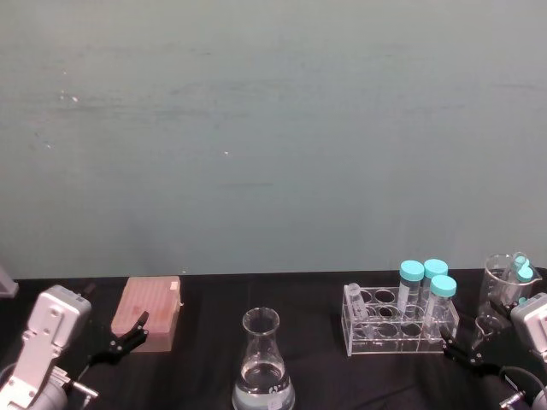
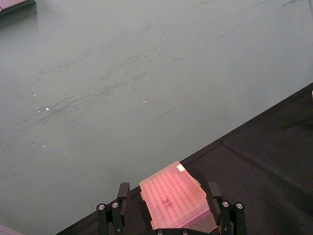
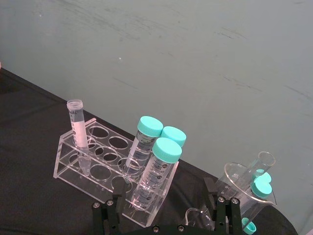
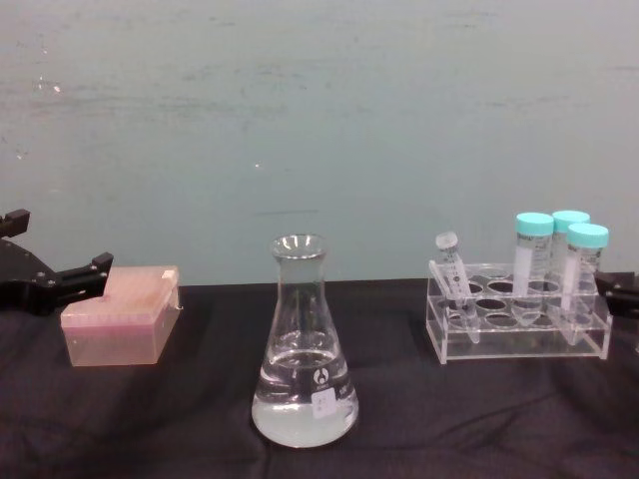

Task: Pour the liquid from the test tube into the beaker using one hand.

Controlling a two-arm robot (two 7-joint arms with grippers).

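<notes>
Head view is showing the beaker (image 1: 263,363) standing at 6 o'clock on the black surface (image 1: 209,299), upright and holding a clear pool (image 1: 262,376) in its wide base. At the beaker's 2 o'clock, well apart from it, the clear rack (image 1: 395,343) is sitting. The test tube (image 1: 356,301) is resting uncapped in a hole at the rack's 9 o'clock end, and in the chest view it is leaning with its rim tipped toward 11 o'clock. Three teal-capped tubes (image 1: 427,286) are standing upright at the rack's 3 o'clock end. A glass cup (image 1: 500,286) holding teal-capped pieces is sitting at the rack's 3 o'clock.

The right gripper (image 1: 466,348) is hovering at the rack's 4 o'clock, near its corner; its fingers (image 3: 211,188) are spread apart and gripping nothing.

The left gripper (image 1: 126,337) is waiting at 9 o'clock of the beaker, just beside a pink box (image 1: 149,312). Its fingers (image 2: 122,193) are likewise released, and in the left wrist view the box is lying ahead of them.
</notes>
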